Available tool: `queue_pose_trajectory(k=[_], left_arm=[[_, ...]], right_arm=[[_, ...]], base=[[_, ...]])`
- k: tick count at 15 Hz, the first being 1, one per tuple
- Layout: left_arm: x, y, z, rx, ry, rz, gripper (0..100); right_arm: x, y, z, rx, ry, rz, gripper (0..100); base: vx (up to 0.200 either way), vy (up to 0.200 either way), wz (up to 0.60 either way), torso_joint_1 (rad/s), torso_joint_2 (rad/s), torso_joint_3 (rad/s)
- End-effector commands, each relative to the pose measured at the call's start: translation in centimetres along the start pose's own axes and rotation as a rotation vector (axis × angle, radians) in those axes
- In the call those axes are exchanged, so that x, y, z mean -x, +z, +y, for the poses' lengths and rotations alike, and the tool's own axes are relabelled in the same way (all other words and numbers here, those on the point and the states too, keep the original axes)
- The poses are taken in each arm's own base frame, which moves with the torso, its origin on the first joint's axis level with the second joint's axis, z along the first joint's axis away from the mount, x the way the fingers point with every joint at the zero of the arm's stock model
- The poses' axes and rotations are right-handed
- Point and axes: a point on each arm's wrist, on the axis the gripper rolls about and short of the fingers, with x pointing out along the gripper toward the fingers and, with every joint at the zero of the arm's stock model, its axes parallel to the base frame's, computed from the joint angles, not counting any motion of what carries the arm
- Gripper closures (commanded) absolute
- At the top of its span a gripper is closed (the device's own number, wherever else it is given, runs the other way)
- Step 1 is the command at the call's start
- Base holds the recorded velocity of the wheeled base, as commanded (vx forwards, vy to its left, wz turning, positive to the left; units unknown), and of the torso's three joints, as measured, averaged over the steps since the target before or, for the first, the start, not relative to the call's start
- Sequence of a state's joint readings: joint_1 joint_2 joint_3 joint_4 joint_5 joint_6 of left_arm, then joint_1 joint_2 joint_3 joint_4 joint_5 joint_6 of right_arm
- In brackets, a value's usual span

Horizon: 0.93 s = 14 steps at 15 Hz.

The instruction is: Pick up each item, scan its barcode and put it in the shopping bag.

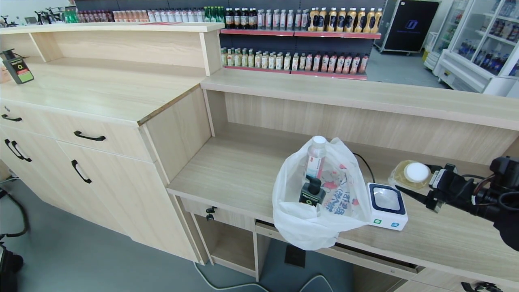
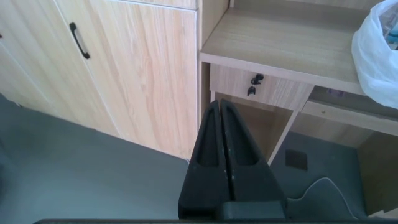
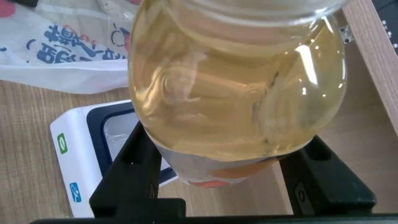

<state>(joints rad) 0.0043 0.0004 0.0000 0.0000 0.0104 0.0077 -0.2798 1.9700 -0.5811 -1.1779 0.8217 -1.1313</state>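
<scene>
My right gripper is clamped on the yellow bottle, seemingly just beside the scanner. My left gripper is held closed in front of the counter.

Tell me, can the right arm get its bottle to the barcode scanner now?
Probably yes: the right gripper holds the bottle close beside the barcode scanner, and nothing stands between them.
</scene>
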Motion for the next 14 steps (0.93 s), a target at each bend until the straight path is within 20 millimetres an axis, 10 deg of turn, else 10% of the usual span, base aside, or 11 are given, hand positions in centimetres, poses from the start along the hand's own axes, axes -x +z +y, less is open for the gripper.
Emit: queue_pose_trajectory(k=[1,14], left_arm=[[0.0,0.0,0.0,0.000,0.001,0.000,100],[0.0,0.0,0.0,0.000,0.001,0.000,100]], right_arm=[[0.0,0.0,0.0,0.003,-0.001,-0.002,100],[1.0,1.8,-1.8,-0.090,-0.062,-0.005,100]], base=[[0.000,0.000,0.00,0.000,0.00,0.000],[0.000,0.000,0.00,0.000,0.00,0.000]])
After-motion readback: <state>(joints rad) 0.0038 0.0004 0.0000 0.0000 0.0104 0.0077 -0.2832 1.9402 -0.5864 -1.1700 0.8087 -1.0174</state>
